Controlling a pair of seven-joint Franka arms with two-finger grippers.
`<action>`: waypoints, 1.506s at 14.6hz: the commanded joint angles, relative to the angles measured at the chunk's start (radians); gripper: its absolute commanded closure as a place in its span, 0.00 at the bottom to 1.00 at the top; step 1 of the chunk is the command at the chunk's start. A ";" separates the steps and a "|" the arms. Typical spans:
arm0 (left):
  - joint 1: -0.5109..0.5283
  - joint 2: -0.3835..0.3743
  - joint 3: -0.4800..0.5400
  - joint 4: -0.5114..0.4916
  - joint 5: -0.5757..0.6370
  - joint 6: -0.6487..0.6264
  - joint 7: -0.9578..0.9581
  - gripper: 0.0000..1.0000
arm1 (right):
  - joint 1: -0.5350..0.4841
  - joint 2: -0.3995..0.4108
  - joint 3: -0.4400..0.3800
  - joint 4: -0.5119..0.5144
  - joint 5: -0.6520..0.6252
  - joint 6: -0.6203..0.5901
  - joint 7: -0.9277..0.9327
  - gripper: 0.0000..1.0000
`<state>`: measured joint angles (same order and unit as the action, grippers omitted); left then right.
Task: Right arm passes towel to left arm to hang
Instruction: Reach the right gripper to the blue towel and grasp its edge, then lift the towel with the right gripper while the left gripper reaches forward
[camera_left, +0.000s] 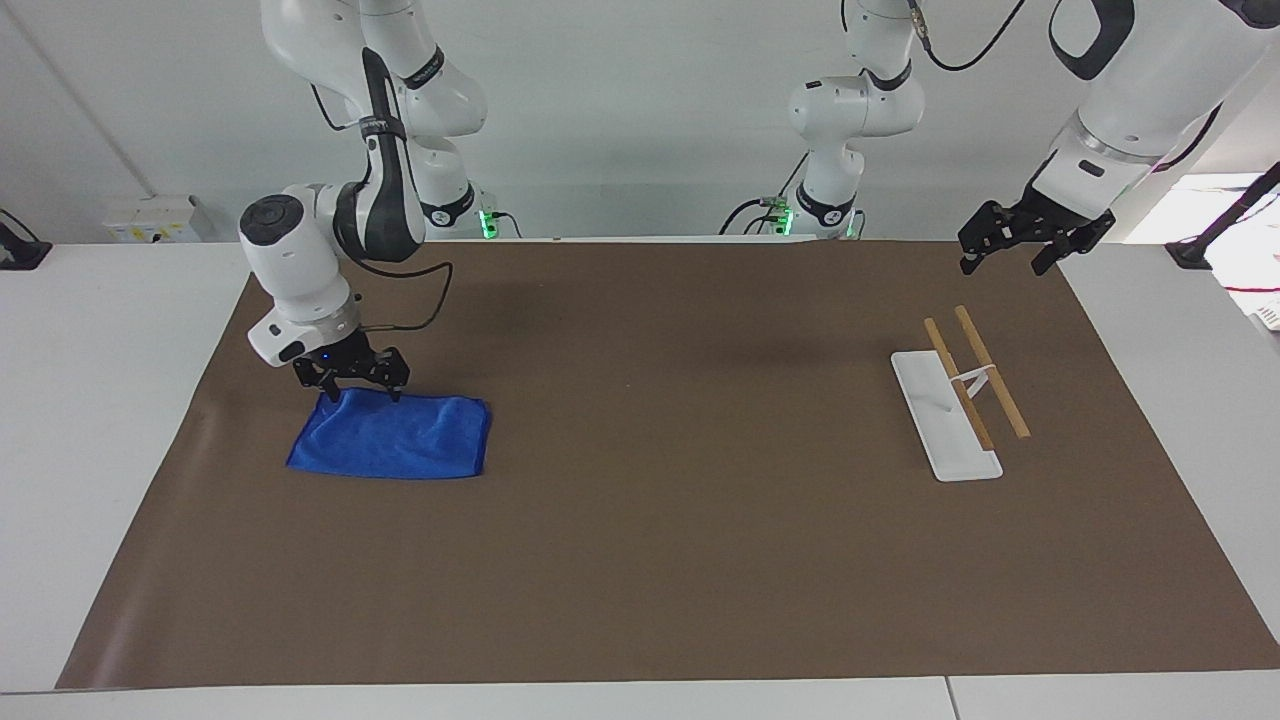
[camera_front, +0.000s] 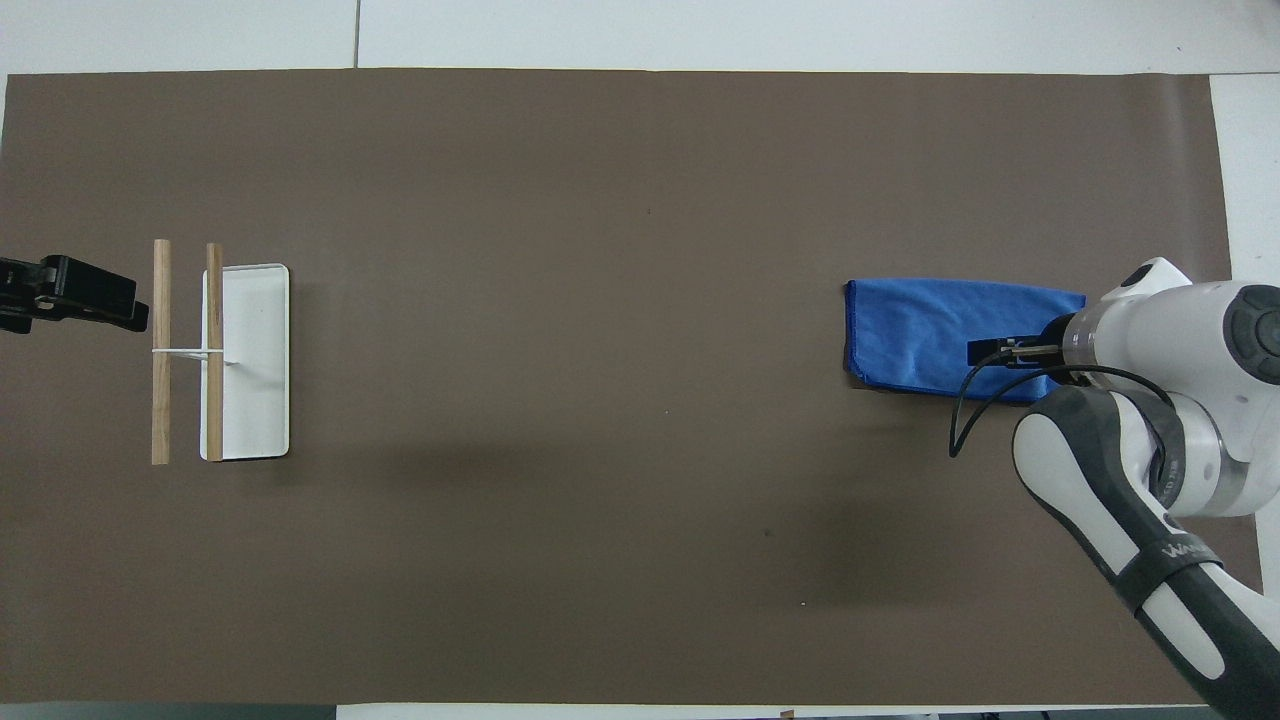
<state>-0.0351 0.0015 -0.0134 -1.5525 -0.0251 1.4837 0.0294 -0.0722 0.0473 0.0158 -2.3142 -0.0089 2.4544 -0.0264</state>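
Observation:
The bright-blue towel (camera_left: 400, 442) lies flat on the brown mat, toward the right arm's end of the table; it also shows in the overhead view (camera_front: 930, 330). My right gripper (camera_left: 362, 394) is open, its fingertips low over the towel's edge nearer to the robots, by the corner toward the right arm's end. I cannot tell if they touch the cloth. In the overhead view the right gripper (camera_front: 1000, 352) is mostly hidden under its wrist. My left gripper (camera_left: 1004, 262) is open and empty, waiting in the air over the rack's end of the mat; it also shows in the overhead view (camera_front: 95, 298).
A rack with a white base (camera_left: 940, 425) and two raised wooden rods (camera_left: 988, 372) stands toward the left arm's end; it also shows in the overhead view (camera_front: 250, 400). The brown mat (camera_left: 680, 520) covers most of the white table.

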 joint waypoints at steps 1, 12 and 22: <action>0.003 -0.034 0.006 -0.038 0.017 0.004 0.004 0.00 | -0.018 0.031 0.006 -0.016 0.018 0.058 -0.030 0.00; -0.011 -0.037 0.004 -0.038 0.017 0.009 0.001 0.00 | -0.046 0.100 0.007 -0.053 0.030 0.155 -0.017 1.00; -0.002 -0.044 0.006 -0.041 0.016 0.003 0.001 0.00 | 0.026 0.002 0.027 0.287 0.038 -0.406 0.085 1.00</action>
<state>-0.0356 -0.0060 -0.0141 -1.5578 -0.0246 1.4805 0.0294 -0.0620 0.0779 0.0326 -2.0797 0.0073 2.1312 0.0241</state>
